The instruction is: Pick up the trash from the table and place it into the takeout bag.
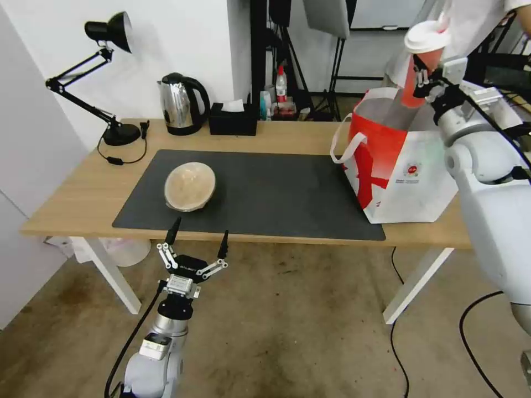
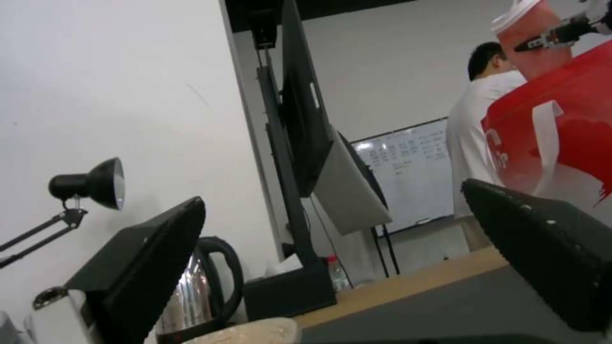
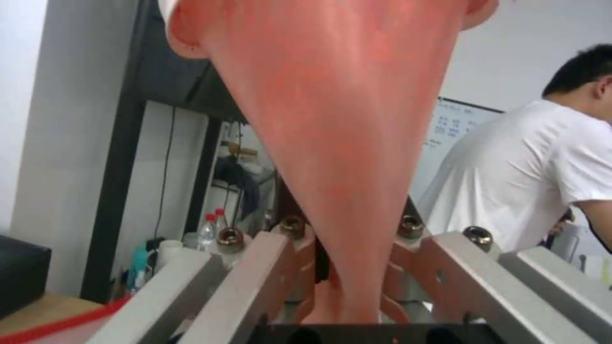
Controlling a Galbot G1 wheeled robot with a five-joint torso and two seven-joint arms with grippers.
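Holding the red cup (image 1: 423,61) tilted above the takeout bag (image 1: 398,160) at 2 o'clock, the right gripper (image 1: 427,77) could catch the rim and spill; left gripper (image 1: 198,237) waits spread wide near the tan bowl (image 1: 189,186).

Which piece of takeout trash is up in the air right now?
The red cup with white lid, gripped by the right claw above the white-and-red takeout bag. The round tan lidded bowl lies on the grey mat.

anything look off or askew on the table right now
Mostly tidy. The round tan lidded bowl sits upright on the dark mat. The red cup, in the right gripper, leans above the takeout bag. No spills visible.
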